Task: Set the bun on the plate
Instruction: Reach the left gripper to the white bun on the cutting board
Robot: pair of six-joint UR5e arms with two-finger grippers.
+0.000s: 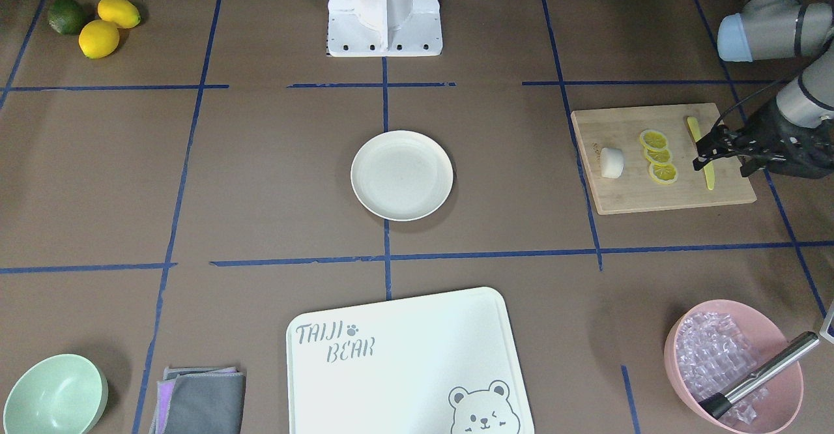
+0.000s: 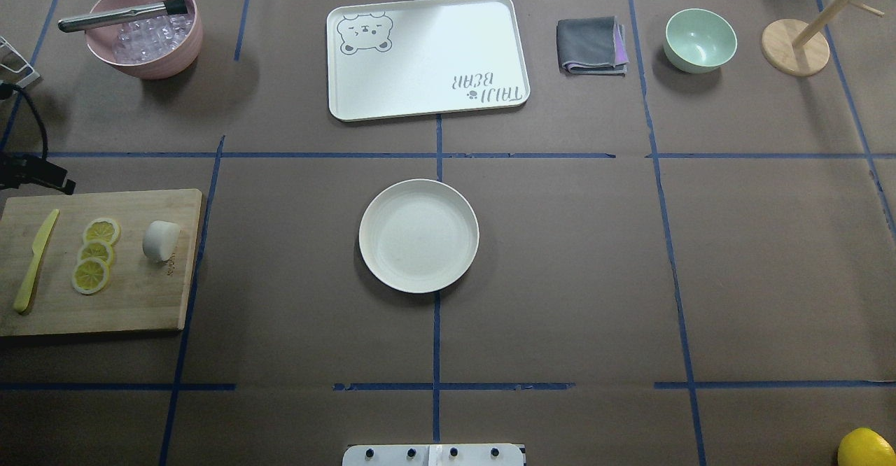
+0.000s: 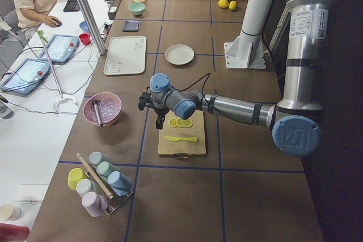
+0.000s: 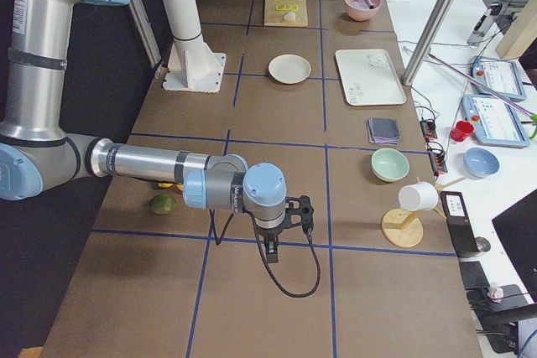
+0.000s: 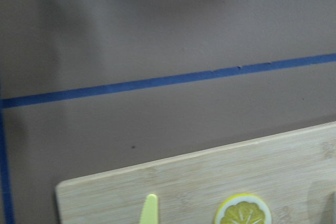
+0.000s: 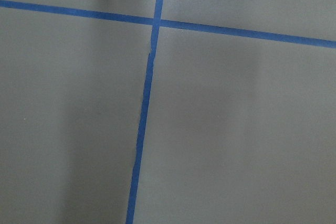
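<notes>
The white bun (image 1: 611, 162) (image 2: 161, 240) lies on a wooden cutting board (image 1: 651, 196) (image 2: 140, 305), on the end nearer the table's middle. Beside it are three lemon slices (image 1: 658, 156) and a yellow knife (image 2: 35, 259). The cream plate (image 1: 402, 174) (image 2: 418, 235) stands bare at the table's centre. My left gripper (image 1: 720, 160) hovers open above the knife end of the board, apart from the bun. In the left wrist view the board's corner (image 5: 210, 182), the knife's tip and one slice (image 5: 243, 211) show. My right gripper (image 4: 285, 215) hangs over bare table far from the board; it is open.
A pink bowl (image 1: 736, 362) of ice with a metal tool, the bear-printed board (image 1: 404, 362), a folded cloth (image 1: 202, 398) and a mint-green bowl (image 1: 55, 395) line the far edge. Whole lemons and a lime (image 1: 98, 23) lie near the robot base (image 1: 384, 10). A wooden stand (image 2: 794, 46) sits by the green bowl.
</notes>
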